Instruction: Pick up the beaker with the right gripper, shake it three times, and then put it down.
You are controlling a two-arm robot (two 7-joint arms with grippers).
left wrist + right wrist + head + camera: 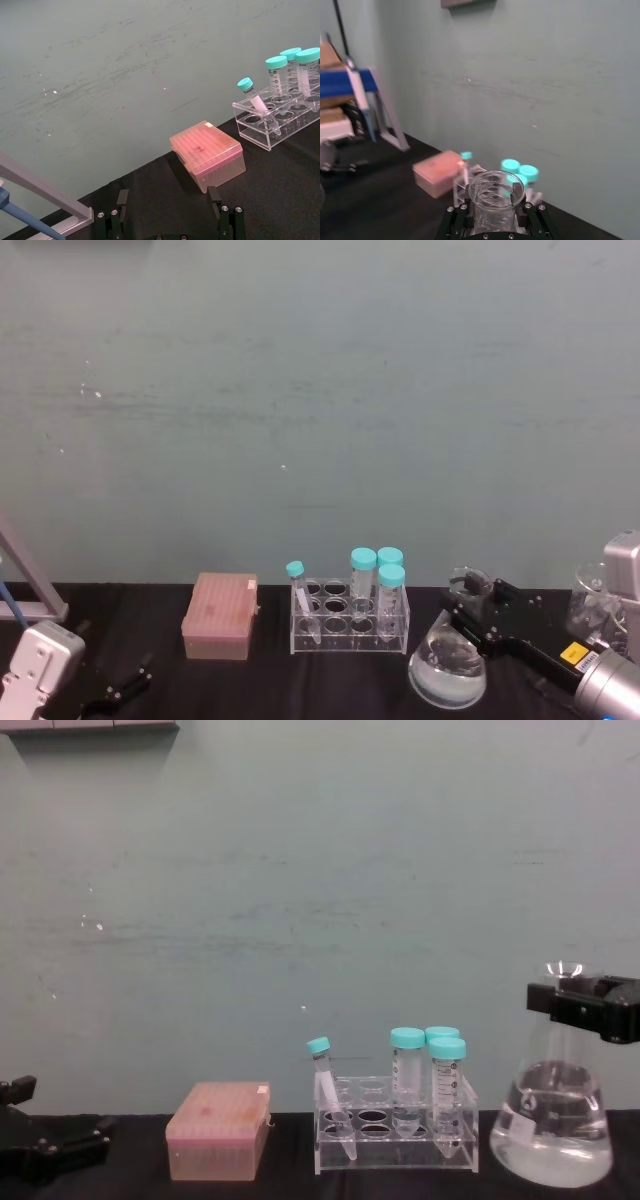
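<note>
Right of the tube rack, the right end effector clamps the beaker

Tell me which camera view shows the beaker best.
The chest view: the beaker shows in full side profile, liquid in its wide base, the right gripper clamped on its neck. The head view sees it from above, neck partly behind the gripper. The right wrist view looks into its rim between the fingers.

Glossy glass beaker, matt black tabletop
</note>
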